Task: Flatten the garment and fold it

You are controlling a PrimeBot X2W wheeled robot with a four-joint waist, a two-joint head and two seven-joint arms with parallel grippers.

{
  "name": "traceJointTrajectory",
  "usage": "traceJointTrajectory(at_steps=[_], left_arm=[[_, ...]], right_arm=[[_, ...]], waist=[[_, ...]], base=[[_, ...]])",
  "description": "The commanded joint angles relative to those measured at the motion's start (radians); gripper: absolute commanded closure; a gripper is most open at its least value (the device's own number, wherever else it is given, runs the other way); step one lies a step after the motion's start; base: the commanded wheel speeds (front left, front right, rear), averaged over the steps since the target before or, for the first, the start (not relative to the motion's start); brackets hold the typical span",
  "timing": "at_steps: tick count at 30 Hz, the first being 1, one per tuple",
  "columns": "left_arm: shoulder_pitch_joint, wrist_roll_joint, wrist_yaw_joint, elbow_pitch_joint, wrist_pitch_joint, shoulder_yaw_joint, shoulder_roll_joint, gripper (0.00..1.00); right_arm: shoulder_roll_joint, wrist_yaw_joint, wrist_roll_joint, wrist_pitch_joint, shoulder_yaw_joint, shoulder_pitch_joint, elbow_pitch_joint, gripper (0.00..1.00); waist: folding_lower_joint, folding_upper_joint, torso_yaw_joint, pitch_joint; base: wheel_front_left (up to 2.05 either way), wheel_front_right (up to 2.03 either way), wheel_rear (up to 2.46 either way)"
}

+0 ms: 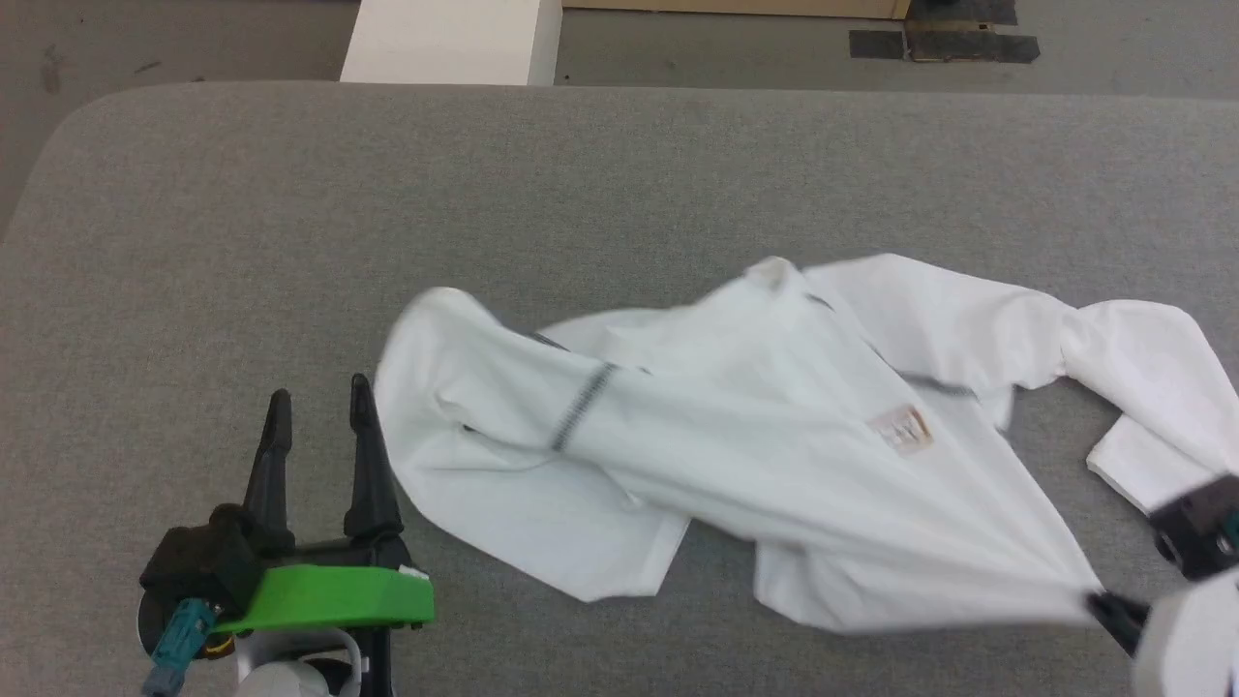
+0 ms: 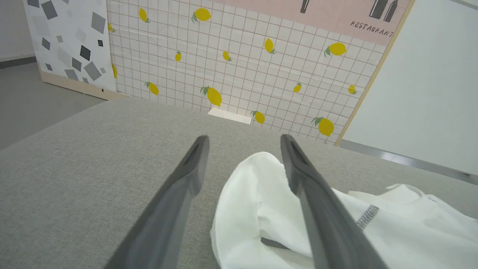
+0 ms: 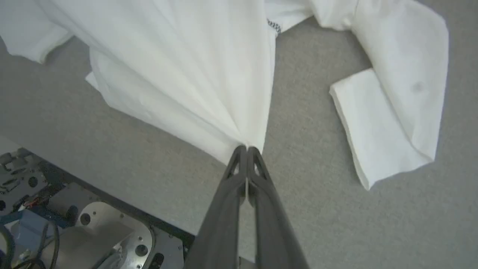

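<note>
Rumpled long-sleeved shirt [image 1: 736,455] sprawls across padded table [image 1: 194,242], right half. Near front edge, right gripper [image 3: 246,148] pinched on hem corner, cloth fanning taut, likely to spread it. Meanwhile left gripper [image 1: 319,407] fingers wide apart beside shirt's left end, poised to grab.

The garment [image 1: 736,455] is soft, matt white cloth, creased. The table [image 1: 619,174] wears coarse grey woven fabric. The left gripper [image 1: 319,387] has 2 matt dark plastic fingers [image 1: 365,455] and a smooth green plastic bracket [image 1: 329,595].
</note>
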Motion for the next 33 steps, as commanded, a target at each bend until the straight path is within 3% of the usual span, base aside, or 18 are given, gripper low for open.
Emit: traceJointTrajectory(at_steps=[1,4,5,7,8,14,18,33], left_arm=[[0.014,0.003,-0.008,-0.001,-0.005,0.007,-0.002,0.0],[0.016,0.002,-0.012,0.004,-0.005,0.013,-0.003,0.0],[0.017,0.002,-0.012,0.005,-0.005,0.012,-0.004,0.0],[0.016,0.001,-0.014,0.011,-0.005,0.007,-0.005,0.0],[0.014,0.002,-0.016,0.015,-0.005,0.004,-0.005,0.0],[0.002,0.006,-0.015,0.023,-0.005,-0.008,-0.004,0.0],[-0.004,0.006,-0.013,0.02,-0.005,-0.009,-0.002,0.0],[-0.089,-0.021,-0.041,0.054,-0.005,-0.028,-0.01,0.0]], right_arm=[[-0.028,-0.002,-0.013,0.055,-0.043,0.082,-0.008,1.0],[-0.029,-0.002,-0.046,0.097,-0.135,0.194,-0.025,1.0],[-0.02,-0.002,-0.055,0.076,-0.149,0.201,-0.029,0.82],[-0.003,-0.002,-0.076,0.02,-0.153,0.198,-0.028,0.59],[0.005,-0.002,-0.085,-0.014,-0.144,0.186,-0.026,0.0],[0.077,-0.002,-0.092,-0.238,-0.045,0.026,-0.019,0.0],[0.107,-0.002,-0.122,-0.328,0.016,-0.11,0.014,0.0],[0.081,-0.002,-0.209,-0.278,0.216,-0.48,0.477,0.0]], waist=[[0.0,0.0,-0.004,0.003],[0.0,0.0,-0.009,0.005],[0.0,0.0,-0.011,0.005],[0.0,0.0,-0.015,0.002],[0.0,0.0,-0.016,0.001],[0.0,0.0,-0.017,-0.007],[0.0,0.0,-0.013,0.0],[0.0,0.0,0.084,0.108]], base=[[0.0,0.0,0.0],[0.0,0.0,0.0],[0.0,0.0,0.0],[0.0,0.0,0.0],[0.0,0.0,0.0],[0.0,0.0,0.0],[0.0,0.0,0.0],[0.0,0.0,0.0]])
